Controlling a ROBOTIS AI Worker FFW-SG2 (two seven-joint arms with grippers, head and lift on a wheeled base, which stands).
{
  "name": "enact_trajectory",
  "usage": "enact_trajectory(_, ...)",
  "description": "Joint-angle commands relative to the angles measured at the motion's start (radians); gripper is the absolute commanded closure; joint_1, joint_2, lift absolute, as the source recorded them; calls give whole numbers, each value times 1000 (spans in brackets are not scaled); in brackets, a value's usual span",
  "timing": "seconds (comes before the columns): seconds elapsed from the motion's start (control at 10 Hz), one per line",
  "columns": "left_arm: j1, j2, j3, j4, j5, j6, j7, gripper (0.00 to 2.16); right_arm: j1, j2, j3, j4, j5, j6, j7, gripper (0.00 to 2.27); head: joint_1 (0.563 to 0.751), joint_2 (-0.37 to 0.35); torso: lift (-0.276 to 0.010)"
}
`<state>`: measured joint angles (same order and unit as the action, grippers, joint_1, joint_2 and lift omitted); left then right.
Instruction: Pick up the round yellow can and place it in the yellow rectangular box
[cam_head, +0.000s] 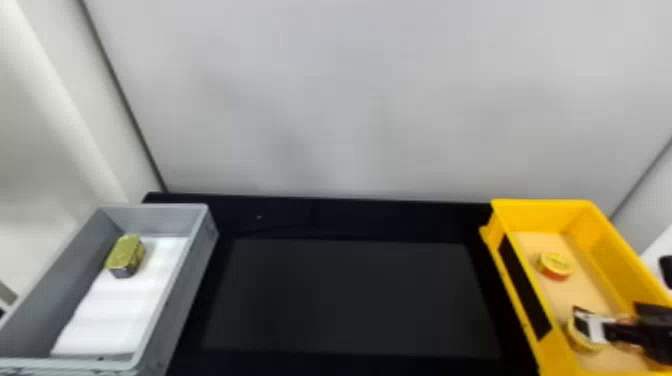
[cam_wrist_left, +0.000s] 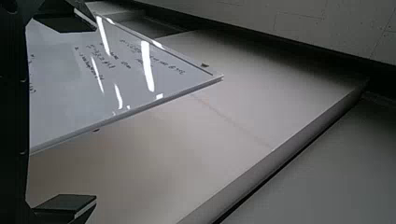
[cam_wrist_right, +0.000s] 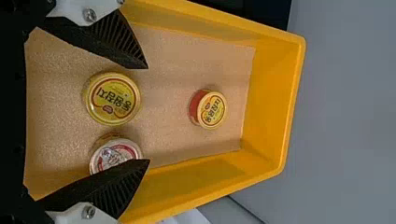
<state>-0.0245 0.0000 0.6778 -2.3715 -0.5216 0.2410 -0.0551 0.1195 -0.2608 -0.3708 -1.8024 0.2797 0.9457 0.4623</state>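
Observation:
In the head view my right gripper (cam_head: 600, 328) is low inside the yellow rectangular box (cam_head: 542, 215), over a round yellow can (cam_head: 580, 340) it partly covers. A smaller round can (cam_head: 555, 265), yellow on top and red-orange at the side, sits farther back. The right wrist view has my right gripper (cam_wrist_right: 148, 114) open above the box floor. A large round yellow can (cam_wrist_right: 112, 99) lies between its fingers, not gripped; the small can (cam_wrist_right: 213, 110) is beyond the tips. My left gripper (cam_wrist_left: 95, 112) stands open and away from the boxes, nothing between its fingers.
Beside the large can, a white-and-red-lidded can (cam_wrist_right: 115, 155) is partly behind one right finger. A grey box (cam_head: 165, 295) at the left holds a gold rectangular can (cam_head: 126, 254). A dark table (cam_head: 345, 295) spans between both boxes.

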Motion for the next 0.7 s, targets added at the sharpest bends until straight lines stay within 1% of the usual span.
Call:
enact_trajectory(0.0,0,-3,-1,0,0,0,0,-1,0,0,-2,-23,4,-3,3,75,686,14,-56)
enact_trajectory(0.1,0,-3,-1,0,0,0,0,-1,0,0,-7,-44,7,-3,3,67,686,14,-56)
enact_trajectory(0.3,0,-3,-1,0,0,0,0,-1,-6,0,-20,-120,90,12,0,38,686,14,-56)
enact_trajectory(0.5,0,-3,1,0,-2,0,0,-1,-26,-15,-33,-199,148,27,9,71,686,14,-56)
enact_trajectory(0.6,-2,-3,1,0,-2,-2,0,-1,-30,-24,-17,-229,193,-16,7,113,686,14,-56)
